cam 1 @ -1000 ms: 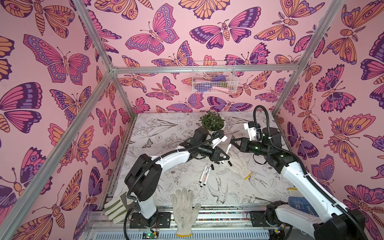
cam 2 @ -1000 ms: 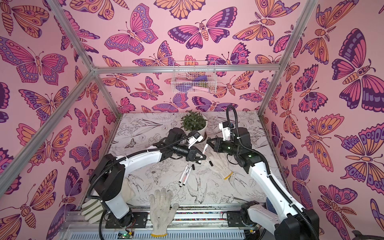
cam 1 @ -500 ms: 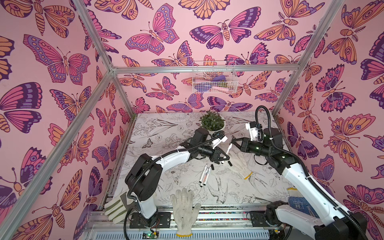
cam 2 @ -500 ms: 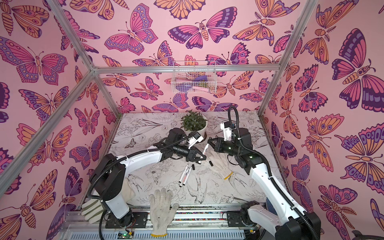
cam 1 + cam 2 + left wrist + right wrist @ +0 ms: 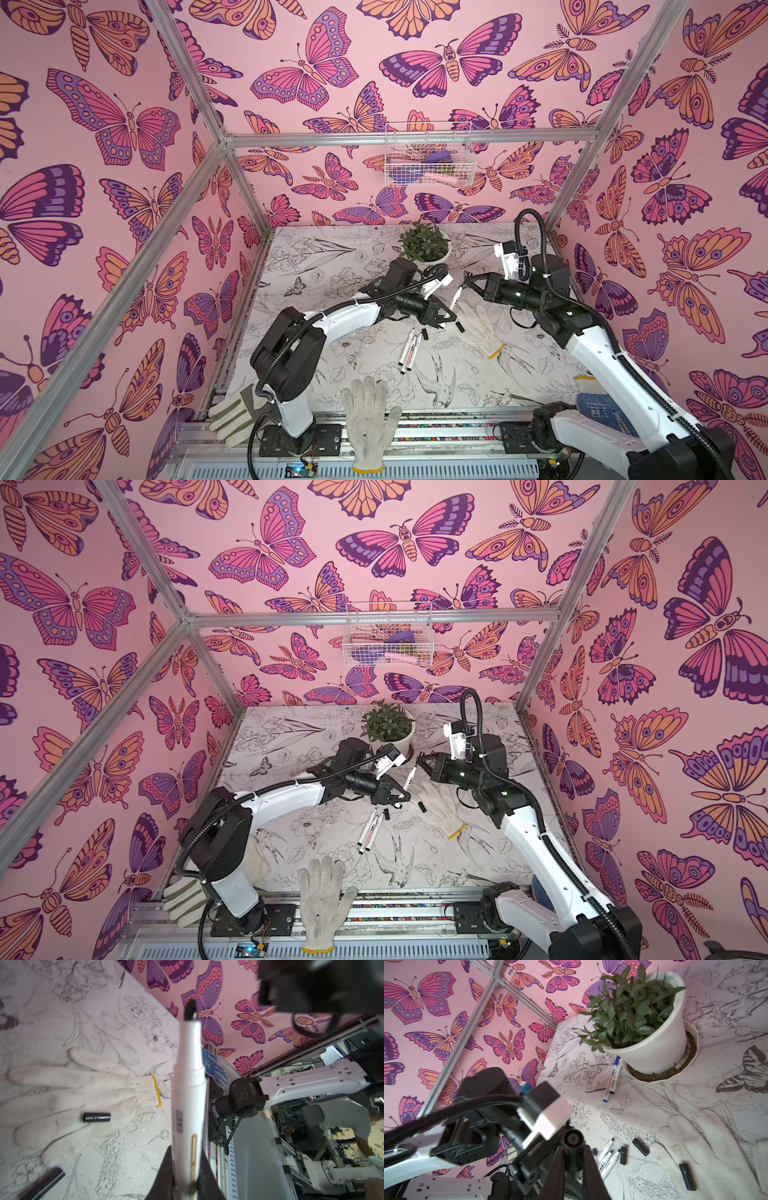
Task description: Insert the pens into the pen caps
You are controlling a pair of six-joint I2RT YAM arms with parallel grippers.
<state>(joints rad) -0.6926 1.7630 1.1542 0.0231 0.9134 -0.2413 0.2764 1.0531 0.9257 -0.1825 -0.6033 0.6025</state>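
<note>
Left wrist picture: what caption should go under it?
Jaws grip an uncapped white pen; a black cap lies on the white glove.

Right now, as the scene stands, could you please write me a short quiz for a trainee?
1. True or false: the left tool holds an uncapped pen.
2. What does the right tool grip? A: a black cap. B: a spoon. C: a coin.
3. Fill in: a loose cap lies on the white ___.
Key: 1 true; 2 A; 3 glove.
</note>
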